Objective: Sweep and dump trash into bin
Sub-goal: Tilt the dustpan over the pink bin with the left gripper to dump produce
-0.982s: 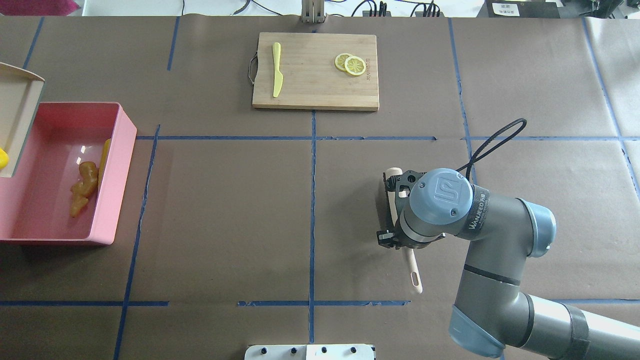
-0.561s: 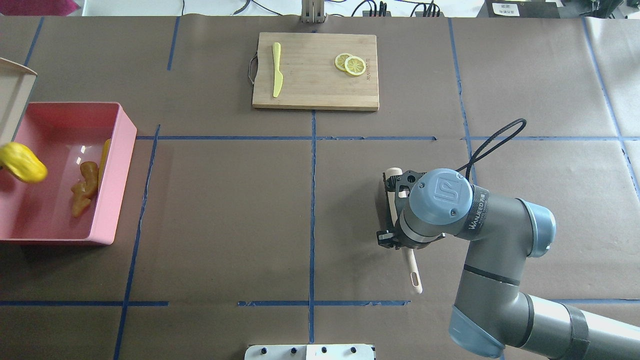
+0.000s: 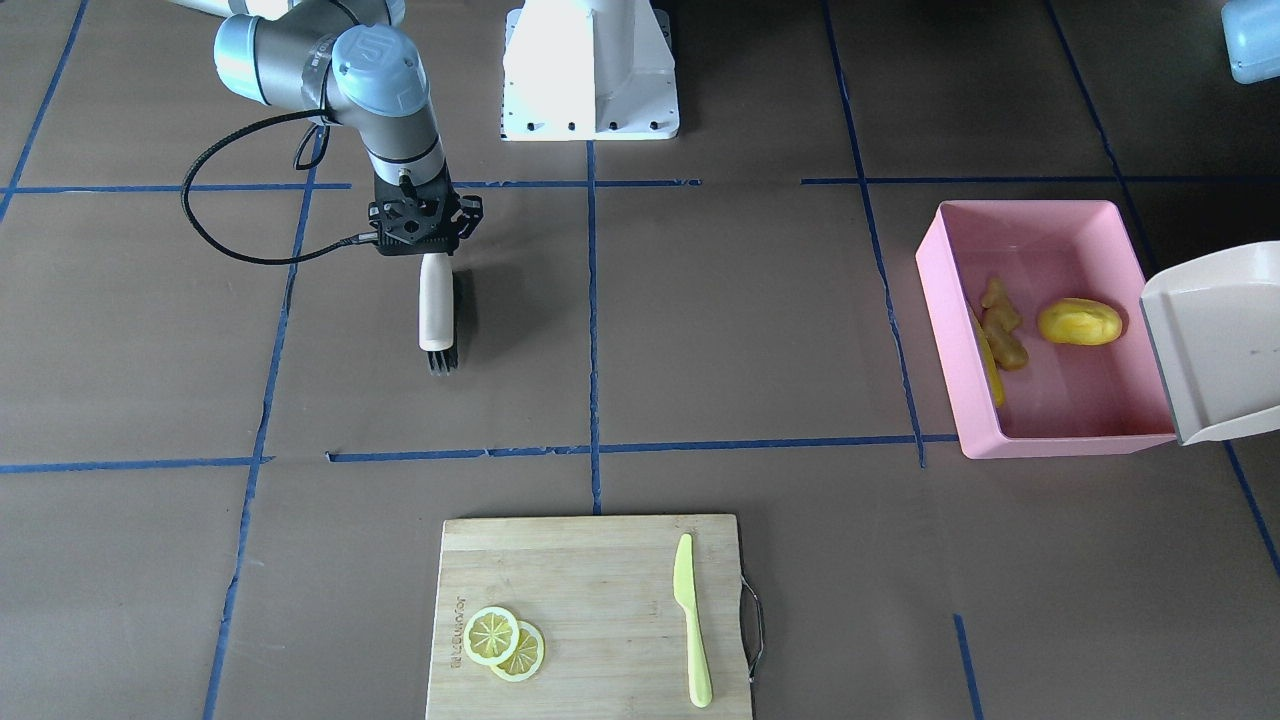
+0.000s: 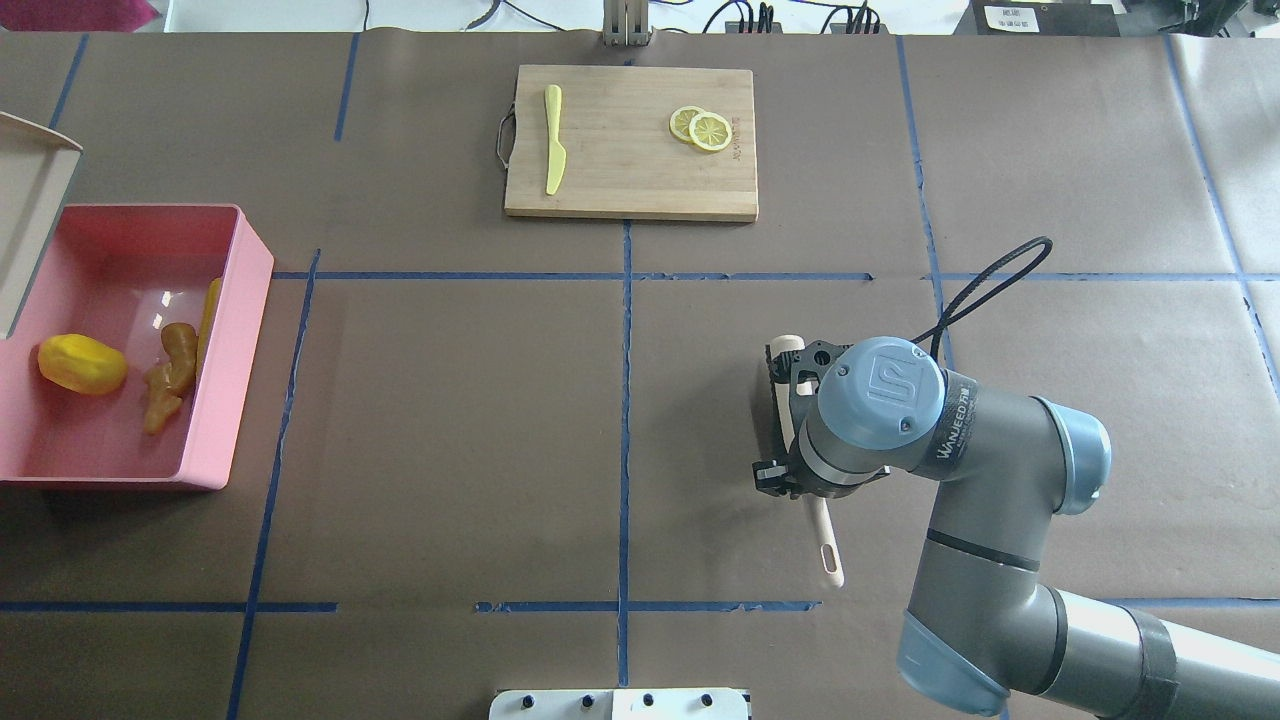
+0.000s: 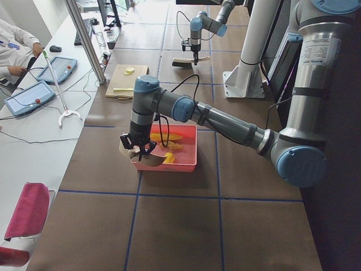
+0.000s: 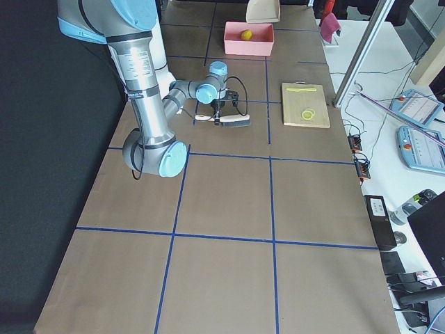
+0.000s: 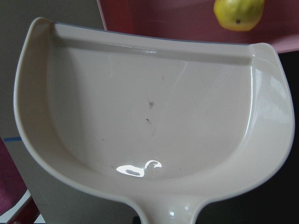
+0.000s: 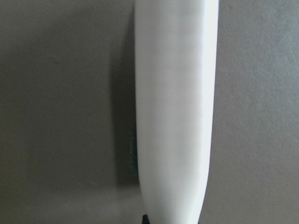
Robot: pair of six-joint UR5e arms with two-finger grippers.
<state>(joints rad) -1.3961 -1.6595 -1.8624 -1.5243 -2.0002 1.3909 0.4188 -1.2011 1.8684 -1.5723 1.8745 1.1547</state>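
Observation:
The pink bin (image 4: pixel 240 300) stands at the table's left end and also shows in the front view (image 3: pixel 935 330). In it lie the yellow oval lump (image 4: pixel 82 363), the tan ginger root (image 4: pixel 170 380) and the corn cob (image 4: pixel 210 310) along the right wall. The cream dustpan (image 3: pixel 1215 340) hangs tilted over the bin's outer edge. It is empty in the left wrist view (image 7: pixel 149 107). My left gripper (image 5: pixel 137 148) holds its handle. My right gripper (image 3: pixel 422 243) is shut on the brush (image 3: pixel 437 310), low over the table right of centre.
A wooden cutting board (image 4: pixel 630 190) lies at the far middle with a lime-green knife (image 4: pixel 553 140) and two lemon slices (image 4: pixel 702 128) on it. The robot's white base (image 3: pixel 590 70) stands at the near edge. Blue tape lines cross the brown table.
The yellow lump dropped out of the dustpan and now lies on the bin's floor. The dustpan has barely moved. The right arm and brush have not moved.

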